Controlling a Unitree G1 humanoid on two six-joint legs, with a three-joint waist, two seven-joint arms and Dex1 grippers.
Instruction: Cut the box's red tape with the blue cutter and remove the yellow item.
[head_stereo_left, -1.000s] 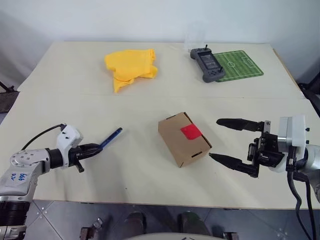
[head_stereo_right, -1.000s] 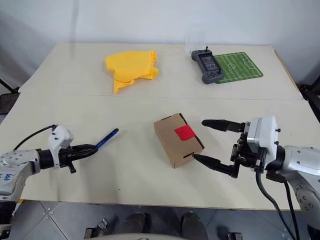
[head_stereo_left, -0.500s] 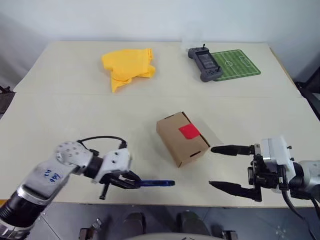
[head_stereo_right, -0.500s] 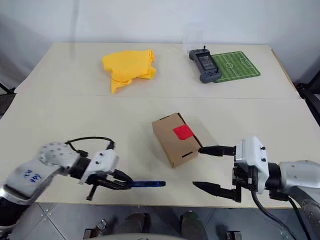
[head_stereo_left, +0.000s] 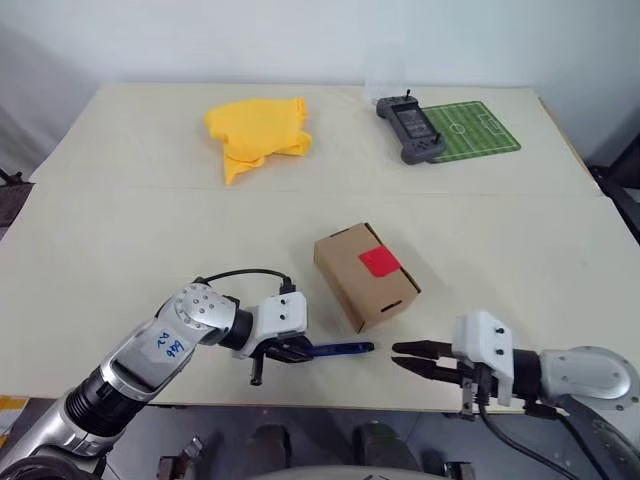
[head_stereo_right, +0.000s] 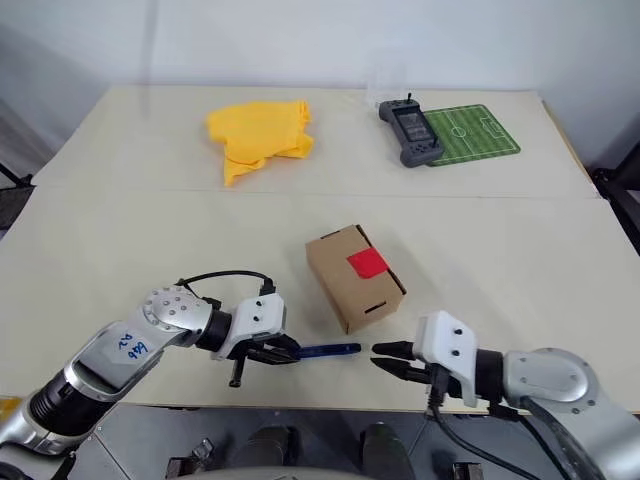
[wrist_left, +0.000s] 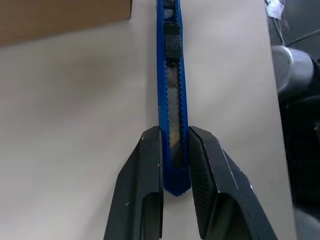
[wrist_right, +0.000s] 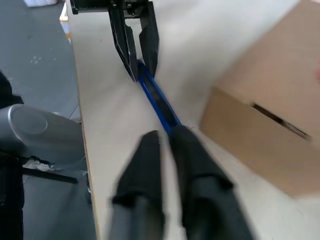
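Note:
The brown box (head_stereo_left: 358, 283) stands in the middle of the table with the red tape (head_stereo_left: 380, 262) on its top edge, flap down. My left gripper (head_stereo_left: 298, 350) is shut on the tail end of the blue cutter (head_stereo_left: 342, 349), which lies level just above the table in front of the box and points at my right gripper (head_stereo_left: 396, 355). In the left wrist view the black fingers (wrist_left: 150, 165) pinch the cutter (wrist_left: 172, 75) from both sides. The right gripper's fingers are shut, their tips at the cutter's free end; I cannot tell if they touch it. The yellow item is in plain view.
A crumpled yellow cloth (head_stereo_left: 258, 132) lies at the back left. A grey handheld controller (head_stereo_left: 412, 130) rests beside a green football-pitch mat (head_stereo_left: 472, 127) at the back right. Both grippers work close to the table's front edge (head_stereo_left: 330, 405).
My left gripper carried the cutter from the left side to the right, in front of the box. The right gripper sank toward the front edge and closed its fingers.

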